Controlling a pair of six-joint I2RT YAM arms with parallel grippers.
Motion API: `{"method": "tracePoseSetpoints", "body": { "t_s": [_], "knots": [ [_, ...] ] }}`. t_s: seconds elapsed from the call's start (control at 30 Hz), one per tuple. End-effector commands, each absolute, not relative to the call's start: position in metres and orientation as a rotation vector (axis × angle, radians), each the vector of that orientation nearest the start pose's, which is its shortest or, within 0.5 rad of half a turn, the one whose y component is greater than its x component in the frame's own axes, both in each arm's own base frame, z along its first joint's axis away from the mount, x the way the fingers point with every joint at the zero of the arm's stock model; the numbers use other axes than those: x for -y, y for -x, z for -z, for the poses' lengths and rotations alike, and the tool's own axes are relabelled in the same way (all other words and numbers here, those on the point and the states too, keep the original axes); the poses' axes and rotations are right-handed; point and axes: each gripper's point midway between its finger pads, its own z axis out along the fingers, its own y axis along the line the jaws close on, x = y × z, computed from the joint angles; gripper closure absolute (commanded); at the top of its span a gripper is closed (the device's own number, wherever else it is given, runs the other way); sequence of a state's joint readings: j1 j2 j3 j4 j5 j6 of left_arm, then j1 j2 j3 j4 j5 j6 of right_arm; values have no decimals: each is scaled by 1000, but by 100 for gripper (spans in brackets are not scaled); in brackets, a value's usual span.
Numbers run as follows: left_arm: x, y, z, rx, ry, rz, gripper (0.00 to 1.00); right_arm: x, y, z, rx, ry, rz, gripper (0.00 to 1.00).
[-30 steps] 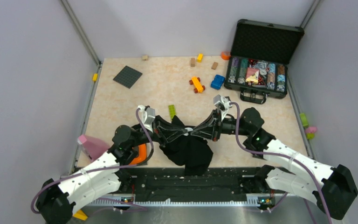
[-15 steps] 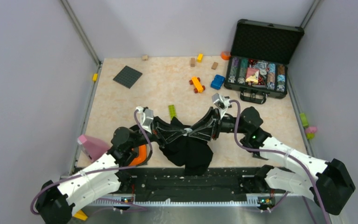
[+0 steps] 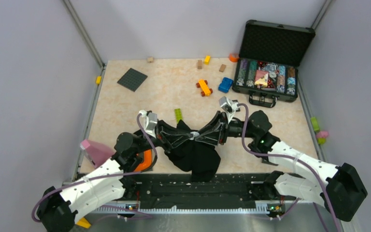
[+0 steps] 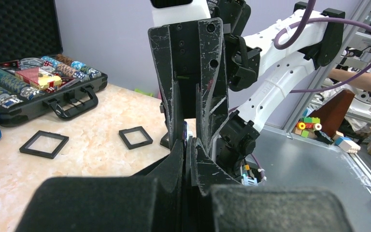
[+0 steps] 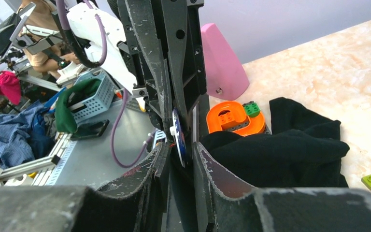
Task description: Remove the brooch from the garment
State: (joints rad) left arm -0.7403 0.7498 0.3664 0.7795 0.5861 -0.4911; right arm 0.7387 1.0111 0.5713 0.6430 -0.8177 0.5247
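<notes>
The black garment lies in a bunch on the table below the point where my two grippers meet tip to tip. The brooch, a small round disc seen edge-on with a white knob, stands between my right gripper's narrowly spaced fingers. It also shows as a pale sliver in the left wrist view. My left gripper is pressed shut on the brooch. In the top view the left gripper and the right gripper face each other.
An open black case of poker chips stands at the back right. Two black square frames lie on the table. An orange block and a pink wedge sit near the left arm. Toy bricks and a grey plate lie farther back.
Both grippers, still joined at their tips, have shifted slightly to the left together. The garment lies as before.
</notes>
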Motion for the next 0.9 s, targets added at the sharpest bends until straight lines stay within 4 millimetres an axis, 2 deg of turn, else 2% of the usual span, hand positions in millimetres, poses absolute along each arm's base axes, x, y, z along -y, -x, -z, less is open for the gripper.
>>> {"method": "tracePoseSetpoints", "body": {
  "t_s": [0.0, 0.17, 0.3, 0.37, 0.63, 0.87],
  "knots": [
    [274, -125, -324, -1072, -723, 1424, 100, -315, -137, -302, -1299, 925, -1542, 74],
    [275, -124, -323, -1068, -732, 1430, 100, -318, -137, -306, -1287, 922, -1545, 76],
    [274, -122, -324, -1055, -739, 1435, 100, -320, -137, -306, -1297, 921, -1551, 97],
    [273, -120, -325, -1046, -746, 1436, 100, -320, -138, -305, -1305, 917, -1552, 100],
    [274, -104, -324, -982, -840, 1458, 100, -324, -146, -297, -1394, 885, -1551, 100],
    [272, -102, -321, -971, -887, 1403, 100, -327, -158, -290, -1469, 796, -1543, 100]
  ]
}}
